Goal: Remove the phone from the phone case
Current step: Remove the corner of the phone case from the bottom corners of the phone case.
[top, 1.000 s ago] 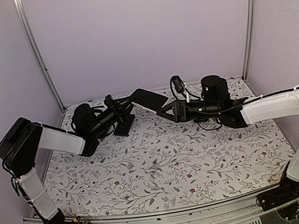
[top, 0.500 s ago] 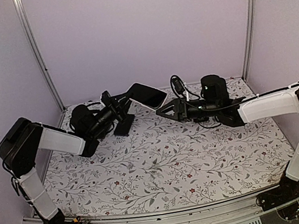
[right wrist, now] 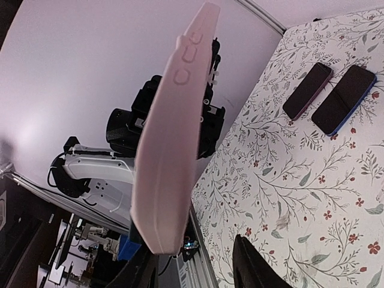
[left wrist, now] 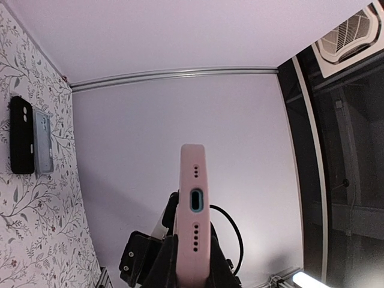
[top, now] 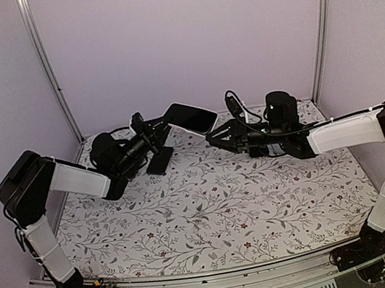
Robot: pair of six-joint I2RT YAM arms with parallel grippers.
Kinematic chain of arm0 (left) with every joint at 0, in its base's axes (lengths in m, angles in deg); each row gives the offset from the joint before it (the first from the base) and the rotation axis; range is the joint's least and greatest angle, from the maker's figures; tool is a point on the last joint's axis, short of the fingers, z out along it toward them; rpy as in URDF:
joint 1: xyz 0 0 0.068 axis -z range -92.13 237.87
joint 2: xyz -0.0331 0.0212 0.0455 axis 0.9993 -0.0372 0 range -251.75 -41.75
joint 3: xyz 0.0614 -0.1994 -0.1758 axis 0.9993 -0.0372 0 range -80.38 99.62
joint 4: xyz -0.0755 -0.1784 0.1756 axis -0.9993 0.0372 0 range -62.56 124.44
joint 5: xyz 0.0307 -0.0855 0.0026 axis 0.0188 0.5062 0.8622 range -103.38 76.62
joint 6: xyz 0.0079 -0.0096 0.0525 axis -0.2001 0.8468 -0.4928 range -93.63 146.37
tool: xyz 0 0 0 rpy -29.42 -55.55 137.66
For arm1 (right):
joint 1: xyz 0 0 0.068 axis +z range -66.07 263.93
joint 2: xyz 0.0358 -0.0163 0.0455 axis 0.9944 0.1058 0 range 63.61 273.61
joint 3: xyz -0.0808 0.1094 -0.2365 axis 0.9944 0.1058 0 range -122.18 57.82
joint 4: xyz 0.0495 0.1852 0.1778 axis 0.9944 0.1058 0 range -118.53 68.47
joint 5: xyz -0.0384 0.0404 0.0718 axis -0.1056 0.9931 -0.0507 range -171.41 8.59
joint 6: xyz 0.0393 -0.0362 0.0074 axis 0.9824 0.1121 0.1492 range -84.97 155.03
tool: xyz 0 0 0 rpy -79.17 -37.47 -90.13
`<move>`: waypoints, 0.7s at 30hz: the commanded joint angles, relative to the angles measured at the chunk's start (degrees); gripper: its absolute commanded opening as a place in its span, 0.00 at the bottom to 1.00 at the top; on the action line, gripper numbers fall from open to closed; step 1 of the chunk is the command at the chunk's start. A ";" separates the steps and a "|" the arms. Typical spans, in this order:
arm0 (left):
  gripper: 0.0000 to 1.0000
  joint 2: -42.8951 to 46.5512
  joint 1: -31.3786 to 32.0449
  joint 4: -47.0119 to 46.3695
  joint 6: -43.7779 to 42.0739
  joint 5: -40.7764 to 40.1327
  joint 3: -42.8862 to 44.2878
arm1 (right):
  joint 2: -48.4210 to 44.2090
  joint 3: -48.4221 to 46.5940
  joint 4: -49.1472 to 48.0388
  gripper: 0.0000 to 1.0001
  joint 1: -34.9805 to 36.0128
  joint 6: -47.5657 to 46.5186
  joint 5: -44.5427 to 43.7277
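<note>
Left tool [top: 163, 125]: clenched on cased phone [top: 192, 116] | position: aloft at tabletop's [top: 212, 215] 12 o'clock, jutting toward 3 o'clock | right tool [top: 211, 136]: fingers parted, beside its 4 o'clock end

The phone case's [left wrist: 194, 228] bottom end was in plain sight on the left wrist view. On the right wrist view the right pincer [right wrist: 198, 267] was mostly cropped by the bottom edge, one finger tucked behind the case, so couldn't tell if it touched.

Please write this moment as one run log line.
left gripper: shut on phone, held in air | right gripper: open at its far end | pink case: on phone
</note>
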 commanded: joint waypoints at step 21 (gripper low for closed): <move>0.00 0.72 5.87 3.04 -12.36 19.22 5.93 | 3.34 -2.04 -14.25 0.33 -5.15 12.26 -9.52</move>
